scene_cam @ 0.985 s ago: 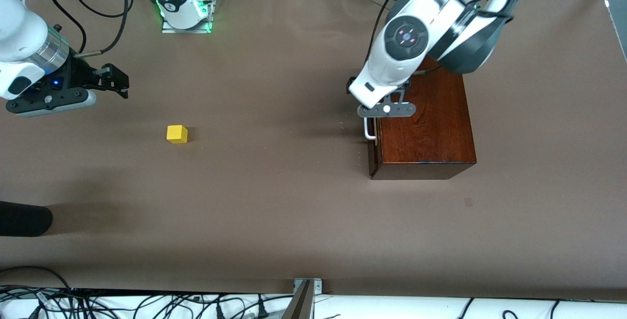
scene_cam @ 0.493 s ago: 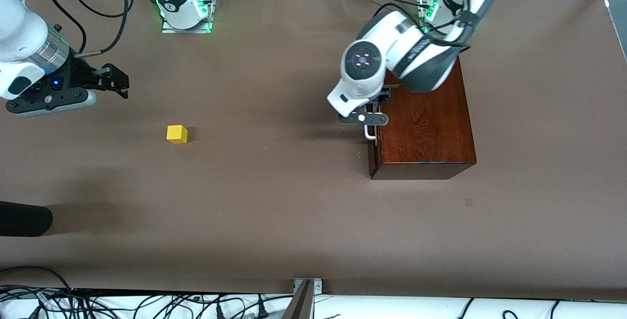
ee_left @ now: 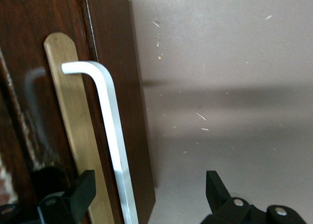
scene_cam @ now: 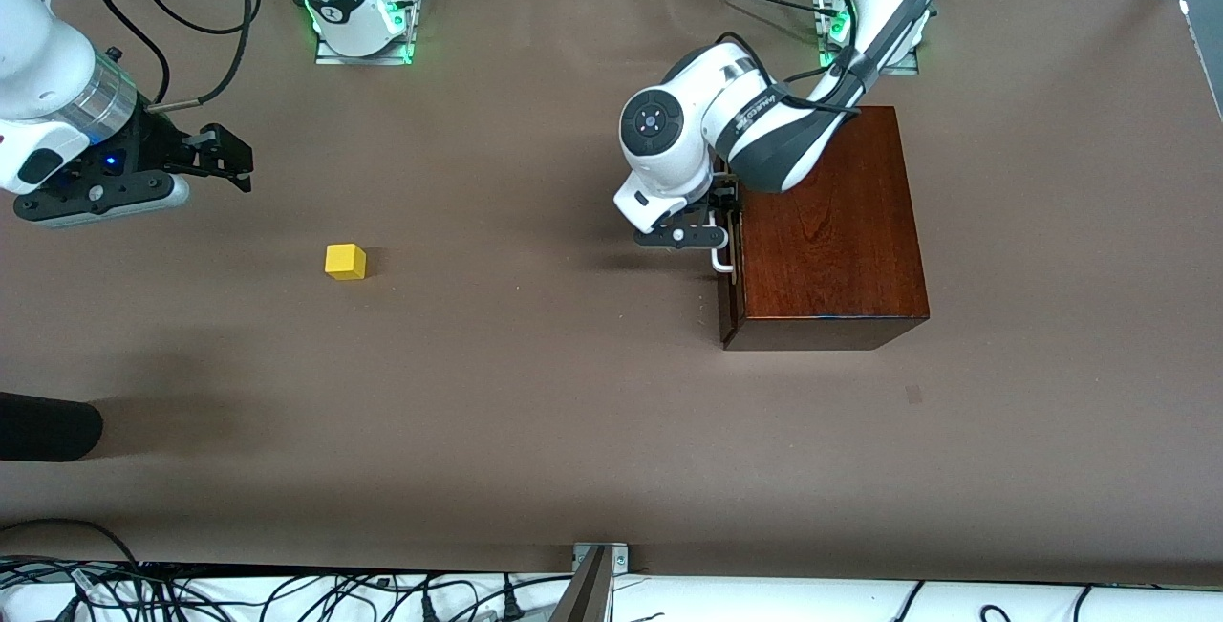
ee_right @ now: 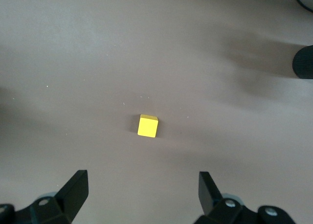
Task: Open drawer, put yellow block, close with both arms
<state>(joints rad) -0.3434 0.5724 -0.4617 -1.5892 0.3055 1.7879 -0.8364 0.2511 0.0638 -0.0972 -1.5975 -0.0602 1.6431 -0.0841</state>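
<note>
Brown table (scene_cam: 535,393), yellow block (scene_cam: 345,261), closed drawer (scene_cam: 730,280), no legible writing

- Block (scene_cam: 345,261): bright yellow, plain.
- Box (scene_cam: 831,230): glossy dark reddish-brown wood with darker grain streaks.
- Drawer (ee_left: 117,87) front: dark brown, with a brass-coloured strip (ee_left: 73,116) under the handle.
- Handle (ee_left: 110,131): white.
- Table (scene_cam: 535,393): flat dull brown.
- Arms (scene_cam: 764,116): white shells, black joints and bands; bases (scene_cam: 363,25) glow green.
- Left gripper (ee_left: 149,197) and right gripper (ee_right: 142,197): black.
- Cables (scene_cam: 287,593): black on white.
</note>
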